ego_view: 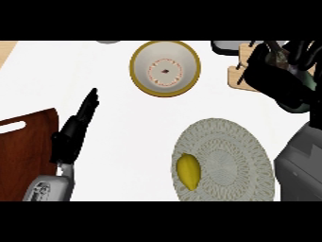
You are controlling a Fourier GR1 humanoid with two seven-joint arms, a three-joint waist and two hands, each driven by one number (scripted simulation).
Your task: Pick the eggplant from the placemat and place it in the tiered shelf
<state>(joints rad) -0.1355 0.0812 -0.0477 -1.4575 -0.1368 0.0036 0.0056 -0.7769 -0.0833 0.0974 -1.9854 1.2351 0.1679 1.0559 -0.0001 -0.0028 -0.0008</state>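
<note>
Right hand (283, 78) curled round dark purple-green eggplant (294, 75) — carried over pale wooden tiered shelf (237, 75) for placing; left hand (76, 127) resting, fingers straight; round woven grey placemat (223, 160) keeps only a yellow lemon-like fruit (188, 171).

A round, pale woven placemat (223, 160) lies flat on the tabletop at about five o'clock in the view. The eggplant (297, 75) is off the mat, up at about two o'clock, mostly hidden inside the curled right hand (282, 71); only a dark green-grey sliver shows. The tiered shelf (239, 71), light wood, sits just behind at the two o'clock edge, largely covered.
</note>
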